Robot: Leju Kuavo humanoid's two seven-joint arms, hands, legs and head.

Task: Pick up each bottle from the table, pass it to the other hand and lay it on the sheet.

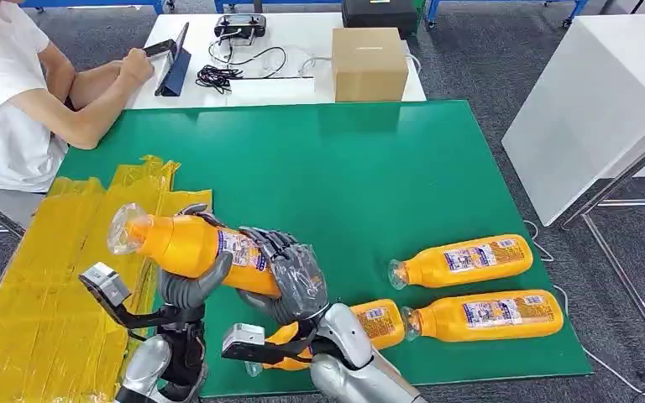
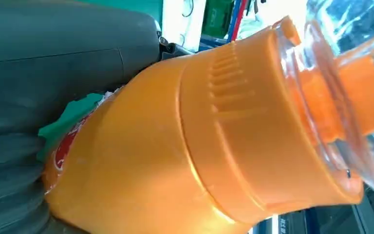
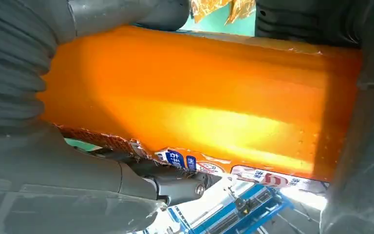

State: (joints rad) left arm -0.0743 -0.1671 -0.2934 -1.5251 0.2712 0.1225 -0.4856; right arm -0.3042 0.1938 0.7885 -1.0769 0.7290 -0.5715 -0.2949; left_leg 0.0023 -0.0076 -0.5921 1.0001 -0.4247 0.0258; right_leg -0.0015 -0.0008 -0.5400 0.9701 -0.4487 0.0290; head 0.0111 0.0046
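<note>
An orange juice bottle (image 1: 186, 243) with a clear cap hangs tilted above the edge of the yellow sheet (image 1: 42, 311), cap end toward the sheet. My left hand (image 1: 186, 290) grips its middle from below, and in the left wrist view the bottle (image 2: 175, 146) lies against the hand's grey cover (image 2: 53, 73). My right hand (image 1: 296, 281) wraps its base end, and the right wrist view shows the bottle's body (image 3: 199, 97) between grey fingers (image 3: 24, 73). Three more orange bottles (image 1: 462, 260) (image 1: 487, 315) (image 1: 380, 323) lie on the green mat (image 1: 344, 168), the last partly hidden by my right arm.
A person in a white shirt (image 1: 4, 92) sits at the table's far left, arm resting by a tablet (image 1: 172, 59). A cardboard box (image 1: 369, 63) and cables stand on the white table behind the mat. A white panel (image 1: 588, 109) stands to the right.
</note>
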